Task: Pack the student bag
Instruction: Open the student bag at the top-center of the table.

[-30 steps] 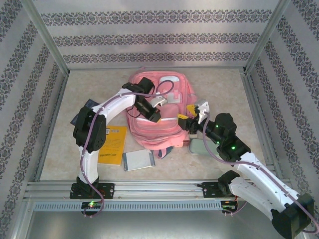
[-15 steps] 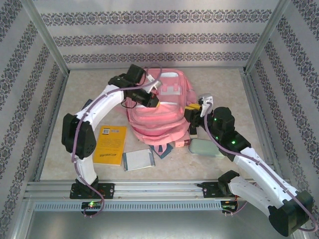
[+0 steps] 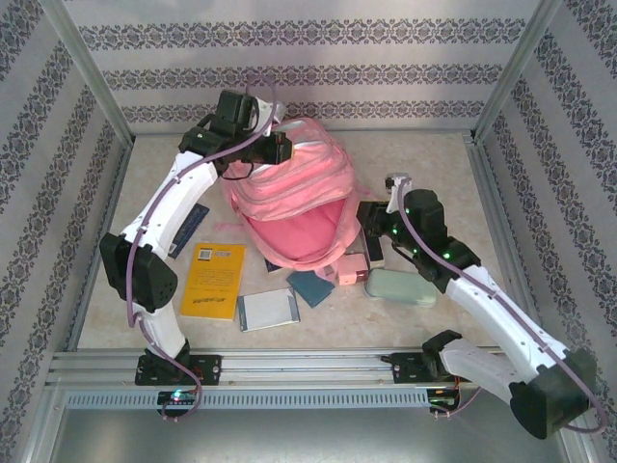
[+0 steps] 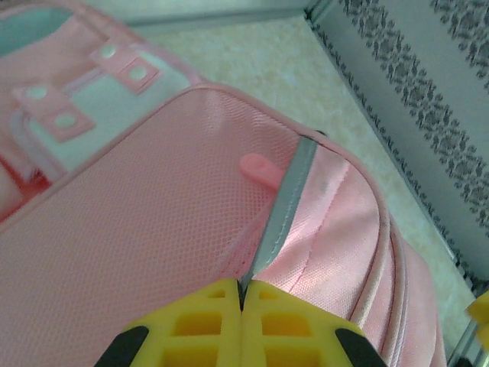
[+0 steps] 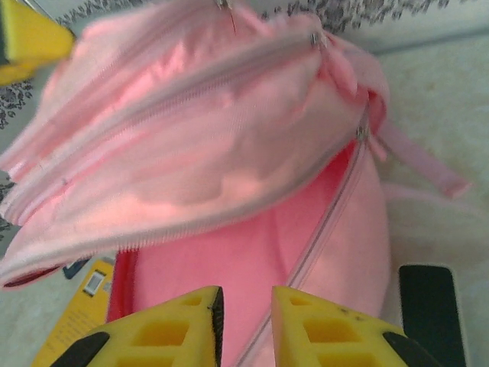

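Top external shows the student bag lying far-centre, mouth gaping nearward; likely soft, light, floppy; left gripper pinches its grey-trimmed flap, a sound hold; right gripper at the rim, fingers narrowly apart, grip unclear.

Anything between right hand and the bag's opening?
Nothing visible. The right hand is at the open mouth of the student bag, pink inside straight ahead. The left hand is shut on the bag's upper edge, holding it up off the opening.

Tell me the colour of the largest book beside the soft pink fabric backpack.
The largest book is yellow, clearest in the top external view.
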